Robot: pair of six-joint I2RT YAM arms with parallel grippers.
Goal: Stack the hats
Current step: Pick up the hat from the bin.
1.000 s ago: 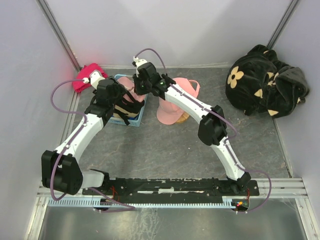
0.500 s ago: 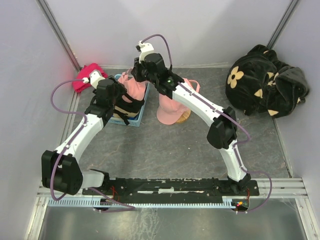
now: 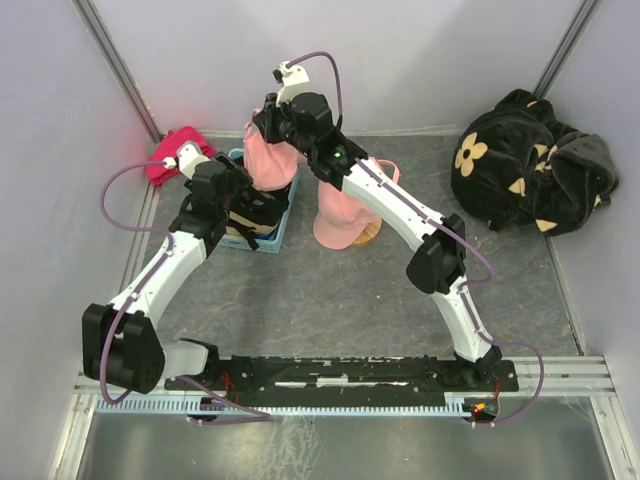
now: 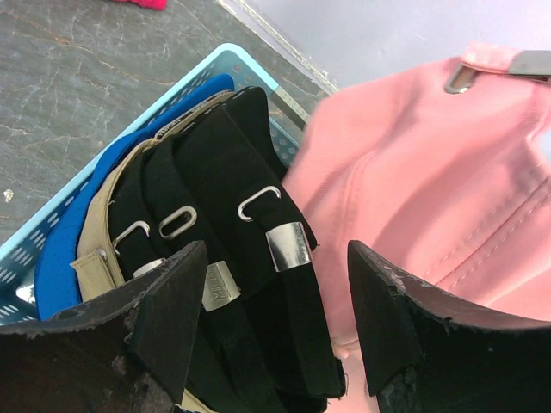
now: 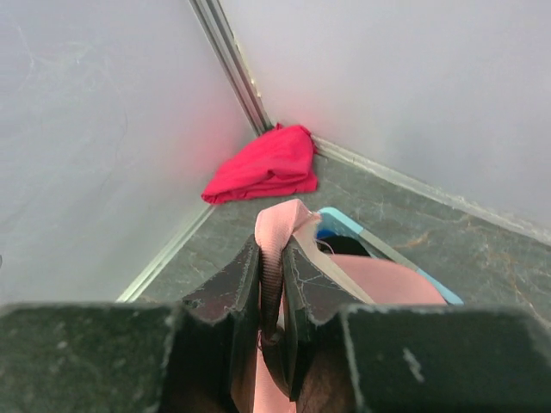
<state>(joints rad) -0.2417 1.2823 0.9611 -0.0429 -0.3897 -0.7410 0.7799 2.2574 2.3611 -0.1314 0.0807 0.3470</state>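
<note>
My right gripper (image 3: 268, 122) (image 5: 274, 251) is shut on the strap of a pink cap (image 3: 268, 162) (image 5: 379, 280) and holds it hanging above the light-blue basket (image 3: 284, 231) (image 5: 343, 215). My left gripper (image 3: 233, 178) (image 4: 275, 251) is open and empty, low over the basket (image 4: 215, 62). In the basket, black caps (image 4: 225, 163), a tan cap (image 4: 93, 251) and a bright blue cap (image 4: 76, 225) stand nested on edge. The lifted pink cap (image 4: 430, 172) hangs to their right. Another pink cap (image 3: 338, 215) lies on the table over a tan one (image 3: 369, 236).
A red-pink cloth bundle (image 3: 170, 152) (image 5: 263, 163) lies in the back left corner. A big black plush fabric with beige flowers (image 3: 530, 165) sits at the back right. Walls close in on the left, the back and the right.
My right gripper has risen and moved toward the back wall, pulling the pink cap up out of the basket. My left arm has barely moved.
</note>
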